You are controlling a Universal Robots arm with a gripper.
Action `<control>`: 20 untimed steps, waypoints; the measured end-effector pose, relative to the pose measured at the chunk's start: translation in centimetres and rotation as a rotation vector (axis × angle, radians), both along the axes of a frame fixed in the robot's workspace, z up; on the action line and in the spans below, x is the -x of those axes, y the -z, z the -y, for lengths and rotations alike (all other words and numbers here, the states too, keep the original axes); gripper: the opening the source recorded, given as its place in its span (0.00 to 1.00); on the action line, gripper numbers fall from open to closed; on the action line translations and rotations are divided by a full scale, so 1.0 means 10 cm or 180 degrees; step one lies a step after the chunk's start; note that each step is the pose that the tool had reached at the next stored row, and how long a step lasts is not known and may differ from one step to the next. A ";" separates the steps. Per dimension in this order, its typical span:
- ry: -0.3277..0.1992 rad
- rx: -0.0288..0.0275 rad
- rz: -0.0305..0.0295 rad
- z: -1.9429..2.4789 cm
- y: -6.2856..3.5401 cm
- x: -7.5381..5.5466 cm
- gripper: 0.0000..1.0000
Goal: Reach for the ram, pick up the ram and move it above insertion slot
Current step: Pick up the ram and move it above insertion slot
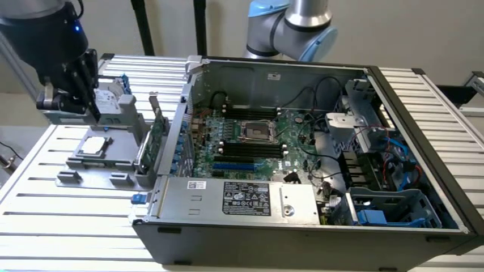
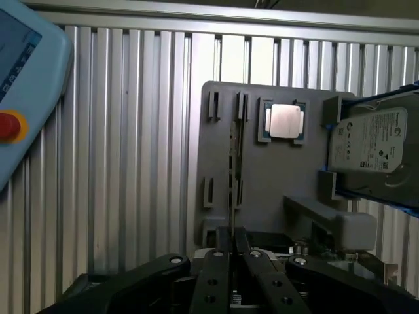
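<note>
Exterior view: the pincer (image 1: pixel 72 93) hangs above the grey parts holder (image 1: pixel 98 170) on the slatted tabletop (image 1: pixel 45 226), at the exterior view's left of the open computer case (image 1: pixel 302 226). The ram (image 1: pixel 144 148) is at the pincer, by the holder. The black memory slots (image 1: pixel 246 150) lie on the motherboard inside the case, well apart from the holder. Whether the fingers are parted or closed cannot be told here.

Wrist view: the ram (image 2: pixel 232 171) appears edge-on as a thin strip at the holder (image 2: pixel 275 190), its near end running between the fingertips (image 2: pixel 219 243). The jaws flank it closely; contact cannot be confirmed. For a sound grip, keep the strip centred between the fingers and clear of the hard drive (image 2: pixel 370 147) and the processor (image 2: pixel 283 122).
</note>
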State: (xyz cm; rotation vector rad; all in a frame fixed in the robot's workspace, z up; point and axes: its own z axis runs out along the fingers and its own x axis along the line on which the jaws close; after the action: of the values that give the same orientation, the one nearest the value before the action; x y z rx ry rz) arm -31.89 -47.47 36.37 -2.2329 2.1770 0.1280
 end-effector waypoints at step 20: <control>-0.0045 -0.0136 -0.0007 0.003 -0.385 -0.86 0.13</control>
State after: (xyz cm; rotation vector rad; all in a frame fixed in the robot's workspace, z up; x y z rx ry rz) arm -23.28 -47.50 40.22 -2.2268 2.1389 0.1758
